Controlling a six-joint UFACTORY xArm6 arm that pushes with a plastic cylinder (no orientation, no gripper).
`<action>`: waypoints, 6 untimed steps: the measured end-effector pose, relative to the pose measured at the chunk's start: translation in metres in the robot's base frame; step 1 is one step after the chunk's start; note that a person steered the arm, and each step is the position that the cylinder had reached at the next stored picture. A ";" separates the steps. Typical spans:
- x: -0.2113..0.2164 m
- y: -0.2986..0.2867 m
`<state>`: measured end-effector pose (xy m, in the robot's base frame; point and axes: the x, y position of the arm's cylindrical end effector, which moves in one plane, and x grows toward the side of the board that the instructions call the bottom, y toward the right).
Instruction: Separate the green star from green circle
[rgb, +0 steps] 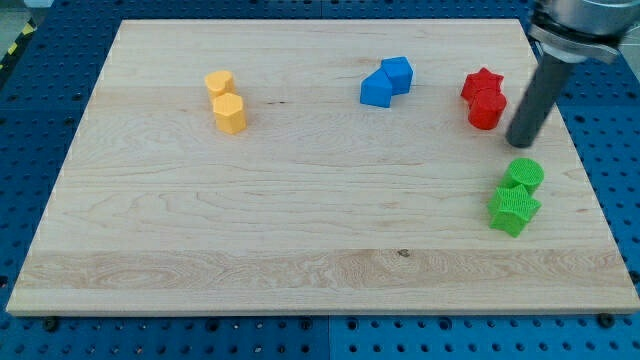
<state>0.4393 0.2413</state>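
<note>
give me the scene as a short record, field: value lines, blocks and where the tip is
board: wooden board on a blue perforated surface
my tip: just above the green pair, right of the red pair, touching neither
green circle: near the view's right edge
green star: directly below the green circle, touching it
red blocks: red star with a second red block against it
blue blocks: two pressed together, top centre
yellow blocks: two stacked in line, top left
task state: green pair not yet separated

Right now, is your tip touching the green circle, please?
No, my tip sits just above the green circle toward the view's top, with bare board between them.
</note>
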 end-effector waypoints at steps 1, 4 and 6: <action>0.050 0.009; 0.091 -0.057; 0.083 -0.155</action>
<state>0.5222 0.0867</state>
